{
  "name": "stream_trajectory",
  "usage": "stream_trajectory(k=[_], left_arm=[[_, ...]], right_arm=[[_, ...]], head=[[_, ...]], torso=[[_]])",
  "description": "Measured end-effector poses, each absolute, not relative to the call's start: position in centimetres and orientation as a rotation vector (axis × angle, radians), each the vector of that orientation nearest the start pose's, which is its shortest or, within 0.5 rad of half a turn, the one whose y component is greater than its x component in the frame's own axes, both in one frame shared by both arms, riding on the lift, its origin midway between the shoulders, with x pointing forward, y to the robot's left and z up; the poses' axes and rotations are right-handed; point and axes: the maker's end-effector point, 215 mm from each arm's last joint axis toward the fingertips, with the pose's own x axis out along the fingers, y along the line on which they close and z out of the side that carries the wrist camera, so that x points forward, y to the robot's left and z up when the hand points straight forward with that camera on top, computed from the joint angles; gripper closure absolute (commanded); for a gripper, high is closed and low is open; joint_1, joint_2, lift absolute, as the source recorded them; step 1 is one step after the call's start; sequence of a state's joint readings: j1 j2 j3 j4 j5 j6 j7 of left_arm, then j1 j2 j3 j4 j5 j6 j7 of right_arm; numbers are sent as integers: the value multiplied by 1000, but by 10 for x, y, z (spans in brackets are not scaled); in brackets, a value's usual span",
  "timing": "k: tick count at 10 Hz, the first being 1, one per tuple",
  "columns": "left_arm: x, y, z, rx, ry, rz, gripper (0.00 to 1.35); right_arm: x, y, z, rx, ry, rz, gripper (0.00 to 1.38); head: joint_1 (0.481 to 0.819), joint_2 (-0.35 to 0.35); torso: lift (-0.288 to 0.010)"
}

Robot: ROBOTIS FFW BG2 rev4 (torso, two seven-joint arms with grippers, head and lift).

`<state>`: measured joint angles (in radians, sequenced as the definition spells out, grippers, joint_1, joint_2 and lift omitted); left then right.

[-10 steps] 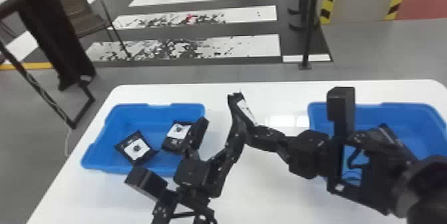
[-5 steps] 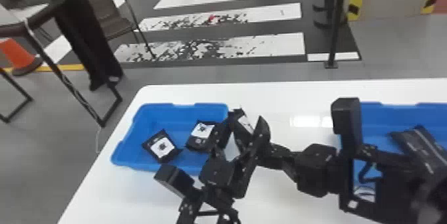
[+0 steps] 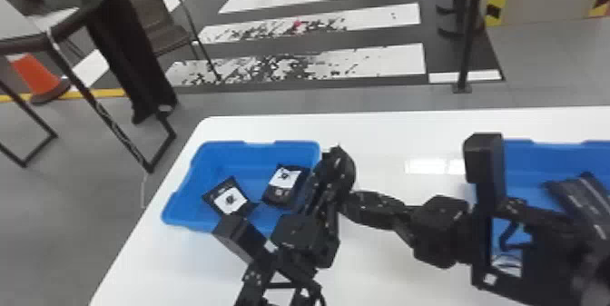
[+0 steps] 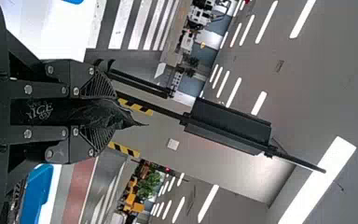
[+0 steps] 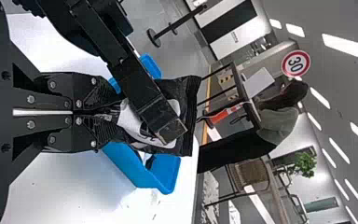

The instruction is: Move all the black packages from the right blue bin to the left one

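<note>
right blue bin (image 3: 540, 162) partly hidden, cut off by edge

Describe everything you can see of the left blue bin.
The left blue bin is open-topped and shallow, apparently smooth plastic, with a notched far rim. It stands upright on the white table. Two black packages with white labels lie inside. The left arm hides its near right corner; whether they touch is unclear.
</note>
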<state>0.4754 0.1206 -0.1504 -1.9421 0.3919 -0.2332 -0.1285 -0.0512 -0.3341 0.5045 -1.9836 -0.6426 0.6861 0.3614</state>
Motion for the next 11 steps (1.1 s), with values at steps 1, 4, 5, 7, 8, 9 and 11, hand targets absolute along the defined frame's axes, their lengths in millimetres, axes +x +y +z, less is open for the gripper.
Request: stream_trajectory(k=[1, 4, 5, 7, 8, 9, 11], left_arm=[[437, 162, -311, -351, -118, -239, 1213], [458, 237, -305, -202, -168, -90, 1214], [475, 285, -313, -72, -172, 3, 1196], [498, 355, -356, 84, -75, 127, 131], [497, 361, -360, 97, -67, 127, 21], [493, 356, -347, 102, -113, 117, 168], [479, 328, -323, 76, -187, 74, 288]], right_arm=[[408, 79, -339, 258, 447, 1090, 630], [423, 60, -337, 331, 411, 1051, 113], [430, 48, -337, 349, 402, 1024, 156], [445, 20, -331, 324, 370, 963, 157], [459, -11, -324, 235, 347, 885, 156], [472, -56, -319, 134, 351, 755, 154], [475, -167, -325, -52, 478, 419, 154]], head=[[695, 310], [695, 350], [695, 350], [695, 350], [695, 350], [695, 339], [695, 217]], torso=[[-154], [-154], [-154], [-154], [-154], [-154], [-154]])
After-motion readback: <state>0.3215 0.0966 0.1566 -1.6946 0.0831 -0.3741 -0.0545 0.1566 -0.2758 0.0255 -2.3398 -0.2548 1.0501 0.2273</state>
